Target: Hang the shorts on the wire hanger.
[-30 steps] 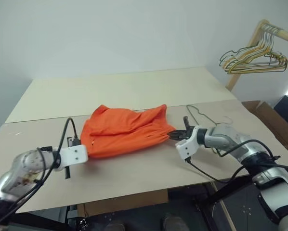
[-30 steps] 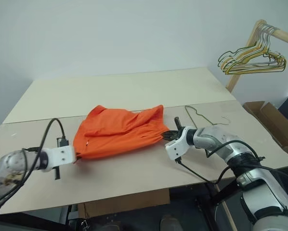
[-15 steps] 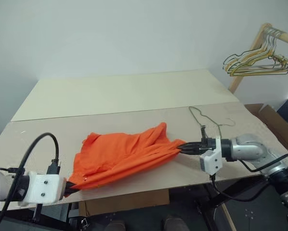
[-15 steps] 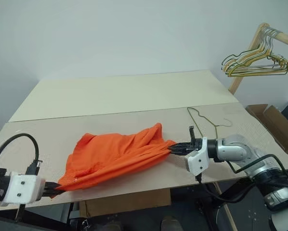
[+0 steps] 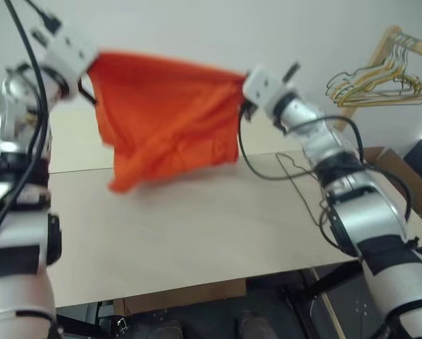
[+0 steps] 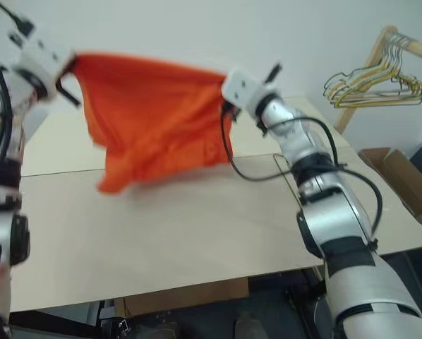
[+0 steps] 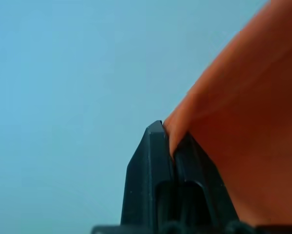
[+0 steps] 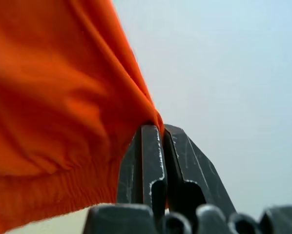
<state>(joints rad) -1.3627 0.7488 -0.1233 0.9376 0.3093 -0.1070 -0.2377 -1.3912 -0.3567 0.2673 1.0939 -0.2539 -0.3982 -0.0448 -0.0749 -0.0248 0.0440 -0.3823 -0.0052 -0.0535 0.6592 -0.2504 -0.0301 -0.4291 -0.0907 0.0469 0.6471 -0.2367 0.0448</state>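
Both claws are clamped tight: the left gripper (image 7: 171, 141) and right gripper (image 8: 158, 129) each pinch 1 top corner of the orange shorts (image 5: 165, 116), stretched high above the table (image 5: 197, 233). The wire hanger (image 5: 296, 168) lies far right on it. Thin pinches like that could slip, dropping 1 side.

The shorts (image 5: 165, 116) hang above the table (image 5: 197, 233), wire hanger (image 5: 296, 168) to their right.

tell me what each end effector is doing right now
Left end effector: shut on a corner of the shorts.
Right end effector: shut on the other corner of the shorts.
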